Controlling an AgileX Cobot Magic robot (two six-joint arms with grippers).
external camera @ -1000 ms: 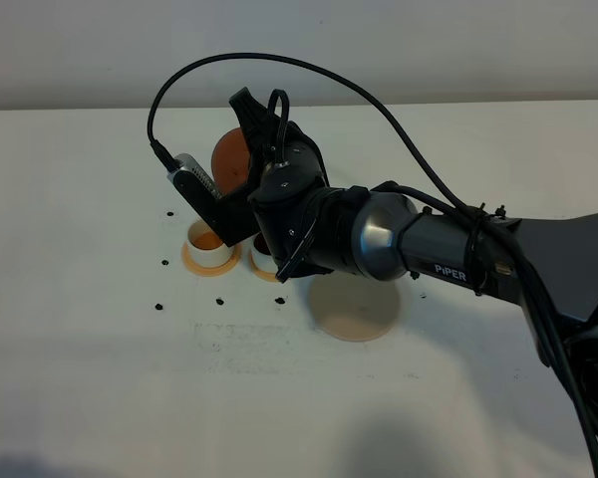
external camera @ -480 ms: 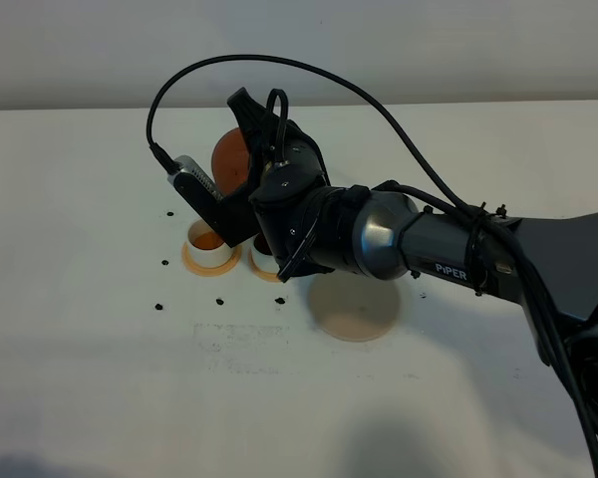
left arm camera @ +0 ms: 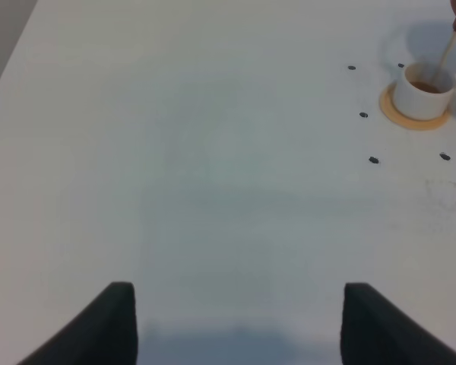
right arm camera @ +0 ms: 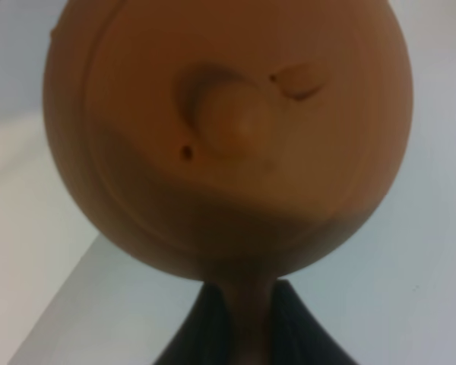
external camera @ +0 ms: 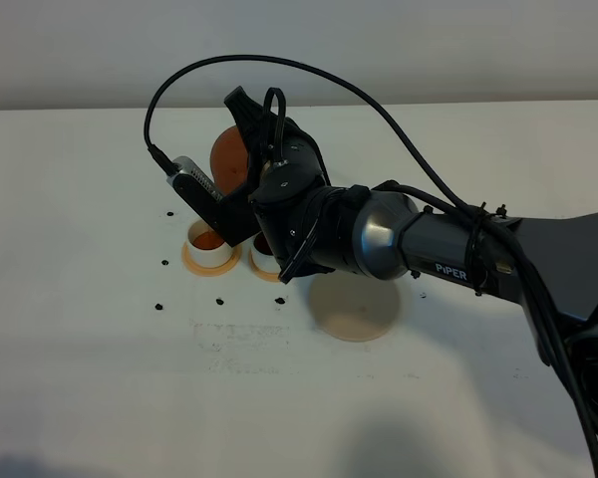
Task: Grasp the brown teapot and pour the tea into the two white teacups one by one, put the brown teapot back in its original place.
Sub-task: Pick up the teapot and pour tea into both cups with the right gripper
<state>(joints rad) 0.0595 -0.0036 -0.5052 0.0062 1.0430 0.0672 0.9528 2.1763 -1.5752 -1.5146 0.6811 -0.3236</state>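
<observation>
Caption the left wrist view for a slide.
Tea stream falls into a white teacup on its coaster, beyond the open left gripper.

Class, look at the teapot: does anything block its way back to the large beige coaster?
Nothing visible does. The brown teapot hangs in the right hand; the visible part of the beige coaster is bare, though the arm hides its far edge.

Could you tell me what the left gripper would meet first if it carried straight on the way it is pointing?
Probably only the bare white table: the open left gripper faces it with nothing in the way. The white teacup on its orange coaster lies well off that line, though depth is unclear.
</observation>
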